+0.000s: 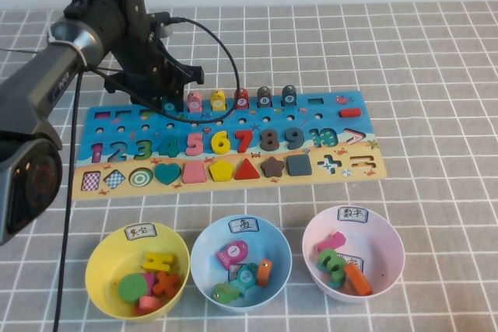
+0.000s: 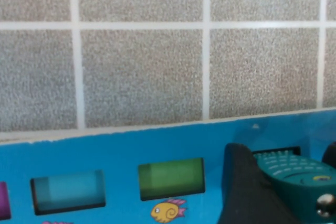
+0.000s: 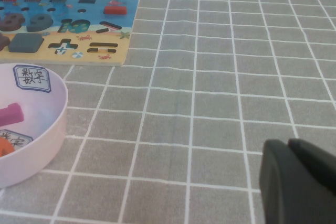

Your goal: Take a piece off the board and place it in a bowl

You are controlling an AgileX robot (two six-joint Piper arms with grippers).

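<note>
The teal piece point(image 2: 294, 174) stands in its slot in the back row of the blue board point(image 1: 327, 110), at the left end of a row of upright numbered pieces point(image 1: 242, 99). My left gripper point(image 1: 173, 103) reaches down over that spot and partly hides the piece in the high view. In the left wrist view the left gripper point(image 2: 283, 153) has one dark finger point(image 2: 244, 182) at the piece's side and the other at its far side. The light blue bowl point(image 1: 204, 245) sits in front of the board, holding several pieces. My right gripper point(image 3: 294, 148) hovers shut over bare table right of the pink bowl point(image 3: 52, 108).
A yellow bowl point(image 1: 101, 262) stands left of the blue bowl and a pink bowl point(image 1: 389, 246) stands right of it, both holding pieces. The left arm's black cable point(image 1: 226, 52) loops over the board's back edge. Grey tiled cloth point(image 1: 436, 75) covers the table.
</note>
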